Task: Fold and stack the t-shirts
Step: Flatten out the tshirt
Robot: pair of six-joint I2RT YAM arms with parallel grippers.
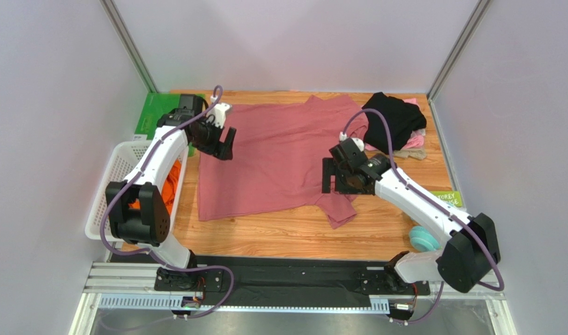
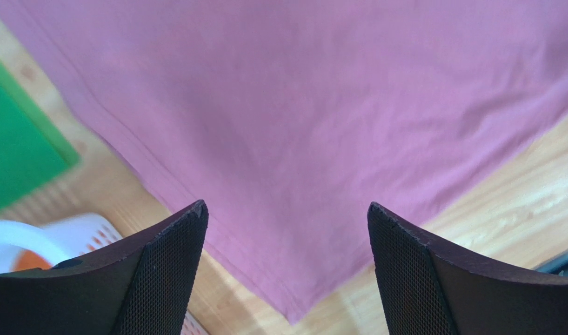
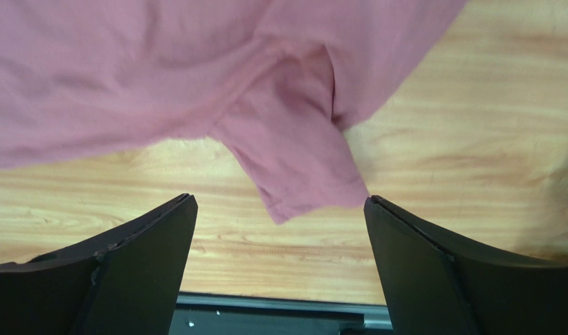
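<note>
The dusty-rose t-shirt [image 1: 272, 157] lies spread nearly flat across the middle of the surface [image 1: 279, 234], its hem toward my left and its sleeves toward my right. My left hand [image 2: 285, 209] hangs over the hem corner [image 2: 293, 307] with its fingers spread wide and nothing between them. My right hand [image 3: 279, 199] is just as open and empty above the near sleeve [image 3: 300, 167], which lies creased and partly folded against the body. I judge this cloth light, limp and a little clingy on the wood. It won't hold a shape, so a pinch in the middle would only bunch it. The doubled stitching at the hem corner and the sleeve cuff look like the firmest places to pinch, with one hand at each end so the fabric stays taut as it lifts. Room is tightest on my left, where the basket [image 1: 119, 174] holding the orange t-shirt [image 1: 169, 185] stands just beside the hem. At the far right the black t-shirt [image 1: 395, 118] and the pale pink one [image 1: 414, 139] are heaped close to the collar; whether they touch it I cannot tell. The bare strip of wood along the near edge gives the freest room for a fold toward me.
</note>
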